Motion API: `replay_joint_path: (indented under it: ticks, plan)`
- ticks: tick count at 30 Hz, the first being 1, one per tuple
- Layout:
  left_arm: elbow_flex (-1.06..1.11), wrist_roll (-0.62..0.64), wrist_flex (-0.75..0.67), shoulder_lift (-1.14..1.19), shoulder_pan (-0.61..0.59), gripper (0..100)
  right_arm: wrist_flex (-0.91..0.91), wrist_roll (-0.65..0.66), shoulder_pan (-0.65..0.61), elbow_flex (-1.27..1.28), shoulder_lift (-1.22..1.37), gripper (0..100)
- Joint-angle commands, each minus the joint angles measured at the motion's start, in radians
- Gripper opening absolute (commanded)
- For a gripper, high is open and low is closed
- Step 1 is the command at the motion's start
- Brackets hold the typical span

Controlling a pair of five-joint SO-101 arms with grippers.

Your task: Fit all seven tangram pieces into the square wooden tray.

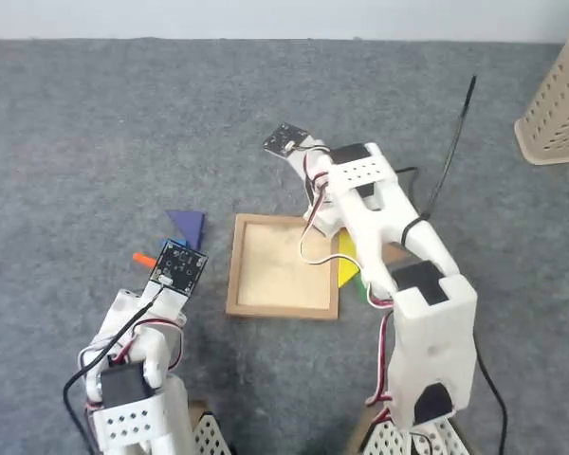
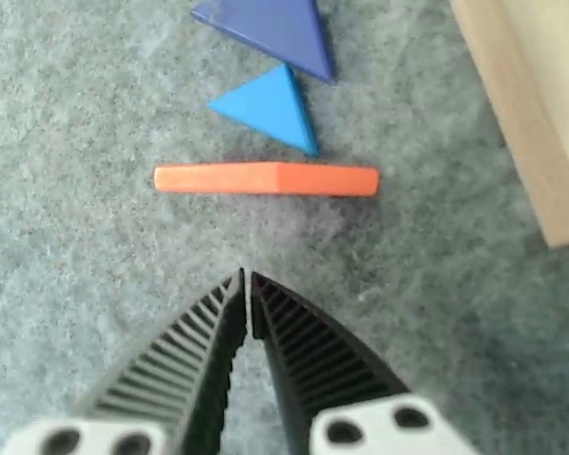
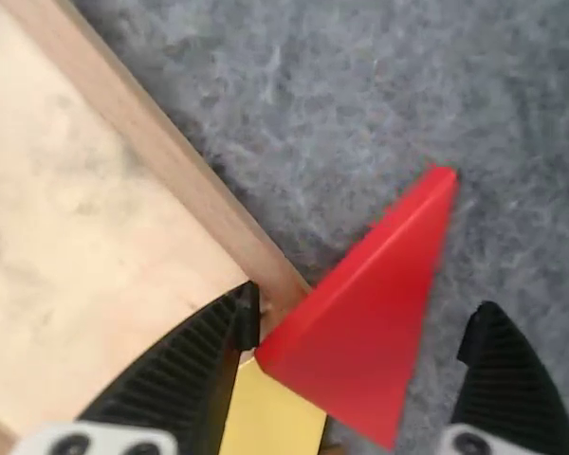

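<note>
Square wooden tray point(image 1: 235, 270) sits mid counter point(image 1: 95, 133), grey felt-like top; bare tray floor shows in high view. Every piece seen lies outside it.

W/ tray as clock centre: dark blue triangle point(image 1: 187, 226) at 9 o'clock, near the rim, not touching. Orange piece point(image 1: 144, 258) further out, approx 8–9 o'clock. Light blue triangle point(image 2: 266, 104) lies btwn those two, close to both. Yellow piece point(image 1: 347, 263) at 3 o'clock, right against the rim's outer side. Green piece point(image 1: 360, 284) just beside it, approx 4 o'clock.

Left arm point(image 1: 133, 379) comes in from 7 o'clock. Left gripper point(image 2: 245, 280): fingers pressed together, nothing btwn them, tips aimed at the orange piece's long edge, near but apart from it.

Right arm point(image 1: 427, 322) comes in from 5 o'clock & reaches over tray's 3 o'clock side. Right gripper point(image 3: 368, 305): fingers spread wide, red triangle point(image 3: 360, 370) btwn them. One finger point(image 3: 194, 370) is over the tray corner, tip just beside the red's corner; touching or not, can't tell. Other finger is apart from the red's edge. Red triangle is just outside the rim, overlapping the yellow piece. Lying flat or lifted, can't tell.

Beige slotted basket point(image 1: 555, 104) at 2 o'clock, well apart, at counter's edge.
</note>
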Motion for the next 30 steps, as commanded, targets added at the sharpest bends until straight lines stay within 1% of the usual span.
replay_joint_path:
  ticks: [1,4,9,14,20,26,30]
  plan:
    - [-0.013,-0.014,0.006,-0.023,0.000,1,-0.015,-0.046,0.062,-0.057,-0.015,22.4]
    - [-0.013,-0.014,0.006,-0.023,0.000,1,-0.015,-0.072,0.093,-0.057,-0.018,17.3]
    - [-0.013,-0.014,0.006,-0.023,0.000,1,-0.004,-0.081,0.136,-0.057,-0.021,17.0]
    - [-0.013,-0.014,0.006,-0.023,0.000,1,-0.005,-0.132,0.162,-0.058,-0.022,16.9]
    - [-0.013,-0.014,0.006,-0.023,0.000,1,0.001,-0.201,0.163,-0.058,-0.067,16.9]
    - [-0.013,-0.014,0.006,-0.023,0.000,1,0.038,-0.206,0.162,-0.052,-0.153,16.9]
    - [-0.013,-0.014,0.006,-0.023,0.000,1,0.038,-0.209,0.194,-0.052,-0.153,16.9]
